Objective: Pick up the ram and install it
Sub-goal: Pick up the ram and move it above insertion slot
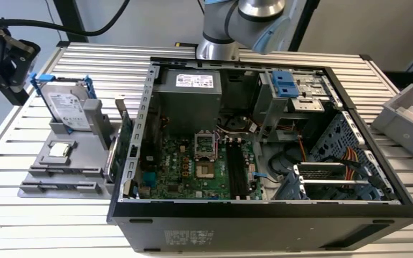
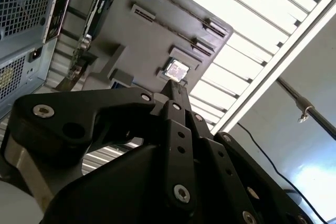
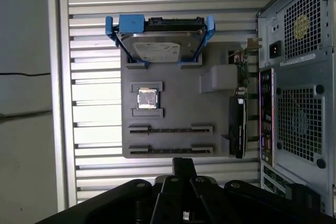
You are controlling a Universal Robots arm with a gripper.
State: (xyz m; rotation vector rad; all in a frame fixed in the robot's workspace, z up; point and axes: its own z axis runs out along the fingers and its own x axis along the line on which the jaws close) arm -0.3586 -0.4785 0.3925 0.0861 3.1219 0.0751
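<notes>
At the upper left of the exterior view hangs the black pincer [image 1: 6, 64], high above the ribbed metal tabletop [image 1: 49, 231]. In the second wrist view its fingers [image 2: 176, 92] look pressed together, with nothing between them.

Under it sits a flat gray tray [image 1: 41, 188]. I think the tray is there so each part stands in its own spot and is easy to grab. A shiny silver hard drive [image 1: 70, 107] stands up at the back in a blue bracket [image 1: 45, 78]. A small square chip [image 1: 59, 149] lies flat in a little frame. Near the front are two long thin holders [image 3: 170, 128] with a dark line down each. I cannot tell if the ram stands in one of them, and I cannot pick it out anywhere else.

On the tray's edge nearest the computer, a green card [image 1: 120, 145] stands on its side.

Next comes the big black computer case [image 1: 264, 226], lying with its side off so the inside is open. On its floor is the green motherboard [image 1: 178, 172], bumpy with small parts. Long black slots [image 1: 236, 172] run along it.

At the far right is a gray plastic bin [image 1: 407, 118].
</notes>
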